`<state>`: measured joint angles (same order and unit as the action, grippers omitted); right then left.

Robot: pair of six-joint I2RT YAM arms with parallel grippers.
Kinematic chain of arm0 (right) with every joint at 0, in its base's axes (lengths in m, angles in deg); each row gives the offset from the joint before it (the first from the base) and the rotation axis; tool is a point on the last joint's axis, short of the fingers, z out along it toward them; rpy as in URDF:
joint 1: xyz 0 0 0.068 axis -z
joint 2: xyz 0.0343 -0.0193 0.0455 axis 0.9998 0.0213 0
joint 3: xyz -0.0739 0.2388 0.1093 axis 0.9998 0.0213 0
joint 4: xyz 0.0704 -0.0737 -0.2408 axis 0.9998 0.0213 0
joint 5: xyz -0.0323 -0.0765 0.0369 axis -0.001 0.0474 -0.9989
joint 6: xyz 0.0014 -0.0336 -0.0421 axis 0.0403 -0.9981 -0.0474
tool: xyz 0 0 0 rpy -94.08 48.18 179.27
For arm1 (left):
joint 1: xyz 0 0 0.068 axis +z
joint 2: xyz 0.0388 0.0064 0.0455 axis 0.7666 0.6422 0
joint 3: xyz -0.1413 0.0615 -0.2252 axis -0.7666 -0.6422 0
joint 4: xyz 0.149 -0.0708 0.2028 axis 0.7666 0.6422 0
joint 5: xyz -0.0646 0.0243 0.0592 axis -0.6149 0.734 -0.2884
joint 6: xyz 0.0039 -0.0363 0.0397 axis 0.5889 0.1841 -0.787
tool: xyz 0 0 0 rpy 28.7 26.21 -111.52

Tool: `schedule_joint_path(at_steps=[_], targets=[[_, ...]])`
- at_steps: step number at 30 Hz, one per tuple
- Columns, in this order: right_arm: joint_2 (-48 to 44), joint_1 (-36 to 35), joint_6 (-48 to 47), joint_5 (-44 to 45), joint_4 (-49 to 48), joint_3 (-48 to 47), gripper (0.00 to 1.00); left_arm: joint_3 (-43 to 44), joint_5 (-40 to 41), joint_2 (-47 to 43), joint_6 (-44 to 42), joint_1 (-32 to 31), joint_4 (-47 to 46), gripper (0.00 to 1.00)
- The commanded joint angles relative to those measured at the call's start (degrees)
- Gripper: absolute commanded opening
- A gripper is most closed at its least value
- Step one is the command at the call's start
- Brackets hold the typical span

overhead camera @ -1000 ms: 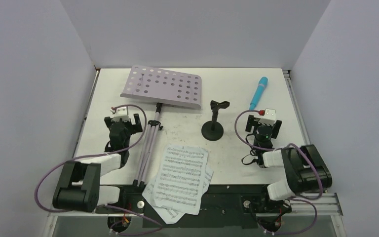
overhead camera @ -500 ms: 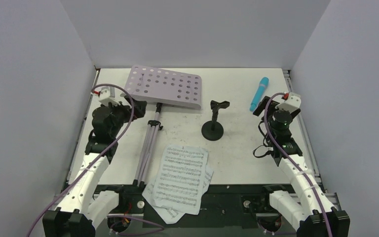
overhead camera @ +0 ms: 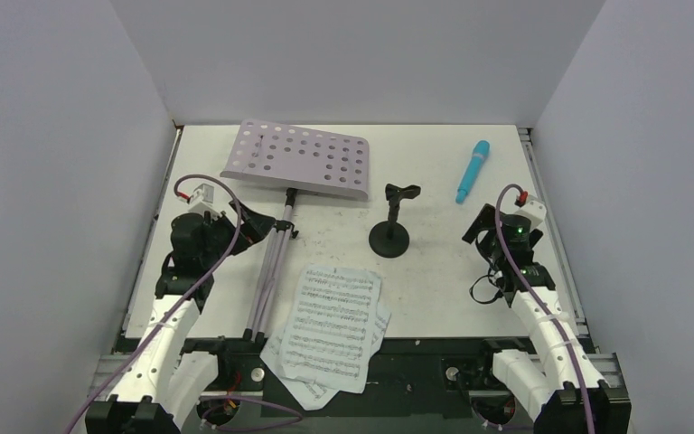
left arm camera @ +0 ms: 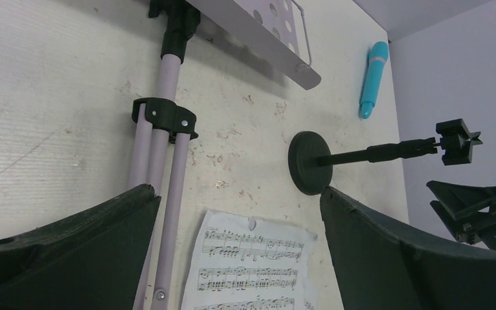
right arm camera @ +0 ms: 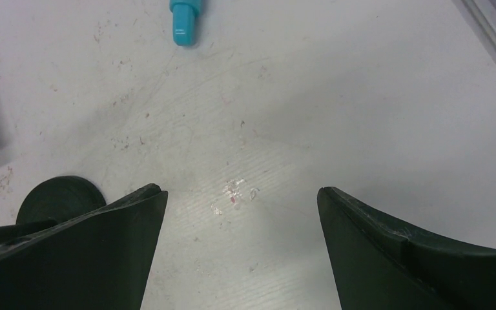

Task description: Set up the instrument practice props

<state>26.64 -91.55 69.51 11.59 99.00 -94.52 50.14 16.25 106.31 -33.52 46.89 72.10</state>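
Since half a second ago, both arms have pulled their wrists back a bit toward the near edge, and the right one now angles more to the left. None of the props have budged.

The left fingers (left arm camera: 71, 252) are spread wide with nothing between them. They hover just beside the folded legs of the lilac music stand (overhead camera: 298, 161), which lies on the surface (overhead camera: 443, 271) with its perforated desk toward the far wall. The right fingers (right arm camera: 71, 252) are wide apart and empty too, over bare surface.

We see the black mic stand (overhead camera: 389, 237) upright between the two arms, clip on top. The blue microphone (overhead camera: 473, 171) lies at the far right, well apart from it. The sheet-music pages (overhead camera: 330, 325) sit in a loose pile at the near edge, hanging over it a little.
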Motion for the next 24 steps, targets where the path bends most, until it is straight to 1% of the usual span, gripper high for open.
schedule_joint_path(at_steps=[1, 3, 5, 11, 14, 21, 24], targets=[[-2.5, 1.1, -0.5, -9.0, -3.1, 1.9, 0.90, 0.4, 3.3, -0.8, 0.7, 0.9, 4.3, 0.96], [-2.1, 1.2, -0.8, -10.1, -3.0, 1.5, 0.90, 0.6, 4.9, 0.2, 0.6, 1.2, 5.8, 0.96], [-1.7, 1.4, -0.9, -10.1, -2.5, 1.2, 0.90, 1.2, 4.1, 1.9, 0.0, 1.3, 6.0, 0.96], [-1.5, 1.8, -1.0, -10.2, -1.6, 1.0, 0.90, 2.7, 1.9, 5.8, -1.2, 1.4, 3.8, 0.96], [-2.5, 1.8, -0.4, -11.8, -0.8, 1.7, 0.90, 2.6, 1.2, 6.7, -1.1, 1.3, 2.5, 0.96], [-4.0, 1.9, 4.5, -9.0, 2.5, 2.2, 0.90, 2.5, 1.7, 7.6, -1.2, 1.4, 1.8, 0.96], [-2.6, 1.9, 5.1, -13.0, 0.8, 2.2, 0.90, 4.5, 2.7, 8.2, -3.5, 1.4, 3.5, 0.96]])
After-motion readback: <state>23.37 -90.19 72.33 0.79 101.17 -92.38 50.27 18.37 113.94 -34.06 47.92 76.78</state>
